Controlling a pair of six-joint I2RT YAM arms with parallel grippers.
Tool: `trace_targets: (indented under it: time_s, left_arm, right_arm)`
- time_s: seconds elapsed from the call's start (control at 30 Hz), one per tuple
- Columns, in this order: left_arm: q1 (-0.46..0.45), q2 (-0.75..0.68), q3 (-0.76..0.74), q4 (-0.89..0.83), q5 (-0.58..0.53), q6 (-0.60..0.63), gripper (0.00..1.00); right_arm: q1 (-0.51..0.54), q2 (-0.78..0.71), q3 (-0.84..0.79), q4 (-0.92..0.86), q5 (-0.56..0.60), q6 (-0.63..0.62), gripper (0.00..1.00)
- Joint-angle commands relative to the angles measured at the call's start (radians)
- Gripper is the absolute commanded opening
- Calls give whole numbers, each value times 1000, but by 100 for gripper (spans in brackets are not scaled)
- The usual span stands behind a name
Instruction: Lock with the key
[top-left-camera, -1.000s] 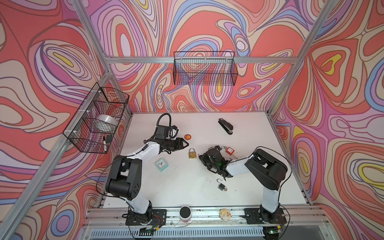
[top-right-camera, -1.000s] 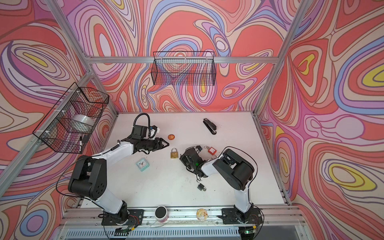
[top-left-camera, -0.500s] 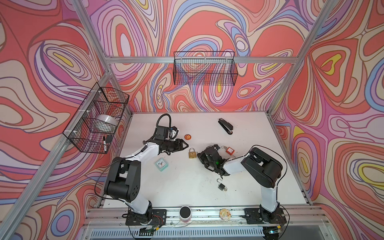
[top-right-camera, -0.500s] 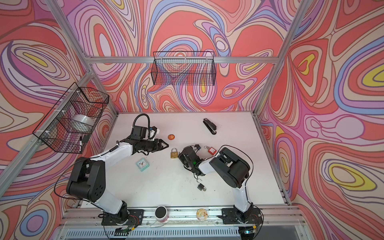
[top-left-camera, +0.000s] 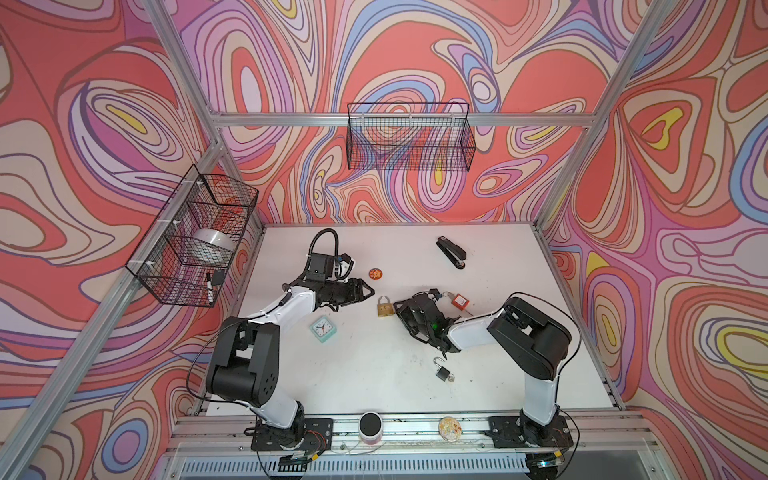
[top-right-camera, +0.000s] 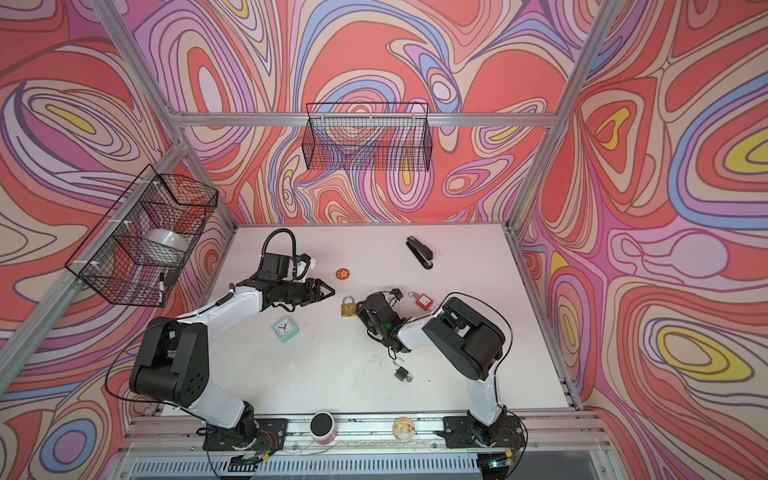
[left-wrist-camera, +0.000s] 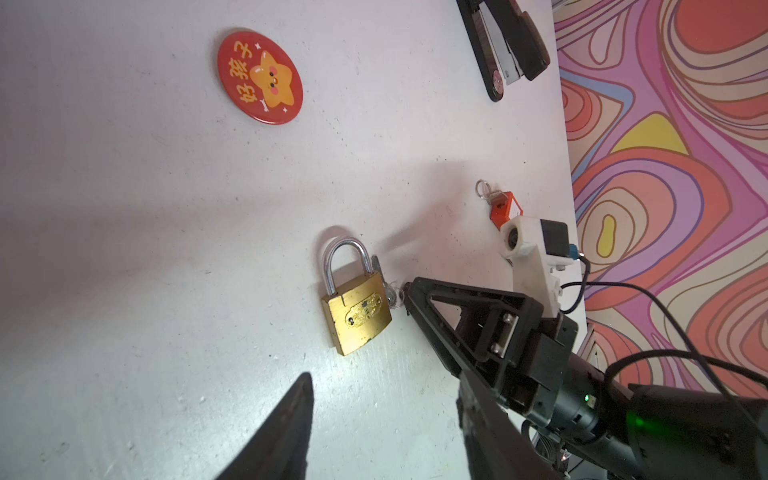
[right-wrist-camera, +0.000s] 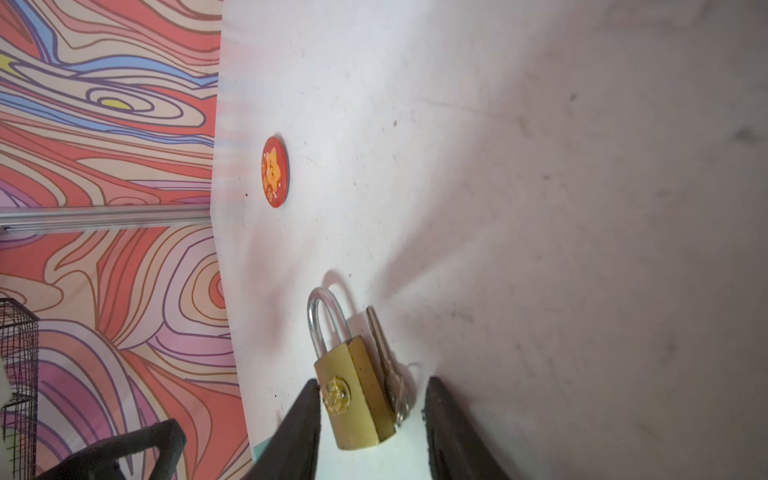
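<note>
At the centre of the table (top-left-camera: 353, 386) in both top views: one brass padlock (top-left-camera: 385, 306), lying flat with its shackle toward the top of the frame and both shackle legs meeting the body. It has not moved since a second ago. One key (right-wrist-camera: 376, 332) lies flat on the table just beside the padlock's body, blade alongside the shackle, outside the lock. Change: the right arm (top-left-camera: 473, 332) has shifted slightly leftward in frame, so the right gripper (top-left-camera: 400, 309) is now up against the padlock. In the right wrist view its fingers (right-wrist-camera: 303, 415) stand parted, with padlock and key between them and neither gripped. The left gripper (top-left-camera: 368, 293) sits just left of the padlock, much where it was, fingers apart and holding nothing. Locks, three: the brass one; one red lock (top-left-camera: 459, 300) with a key ring, right of centre; one small black lock (top-left-camera: 443, 374) with its shackle swung open, lower centre. One stapler (top-left-camera: 451, 252), upper right of the table. One red badge (top-left-camera: 376, 273), above the padlock. One clock (top-left-camera: 323, 329), lower left of the padlock. Two wire baskets: one on the back wall (top-left-camera: 409, 137), one on the left wall (top-left-camera: 195, 245). On the front rail: one black-lidded jar (top-left-camera: 370, 428) and one round patterned disc (top-left-camera: 449, 428).
</note>
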Motion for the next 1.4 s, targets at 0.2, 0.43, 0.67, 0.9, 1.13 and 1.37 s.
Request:
trace_targets:
  time_s: [0.2, 0.43, 0.67, 0.9, 1.13, 1.37]
  left_arm:
    - [3, -53, 16, -61, -9, 16, 57]
    - [3, -74, 19, -66, -8, 22, 58]
    - [2, -85, 7, -57, -4, 2, 58]
    - [-7, -99, -22, -40, -3, -8, 58]
    - [-18, -89, -16, -52, 0, 7, 58]
    - [-48, -72, -5, -43, -6, -1, 58]
  right_arm:
    - [5, -97, -20, -129, 28, -123, 53]
    - [-27, -303, 105, -533, -14, -592, 55]
    - [-27, -404, 208, -1041, -44, -890, 56]
    - [-24, -450, 163, -1279, -125, -791, 57]
    - [9, -584, 32, -1293, -183, -683, 61]
    - [30, -621, -67, -1219, -236, -635, 65]
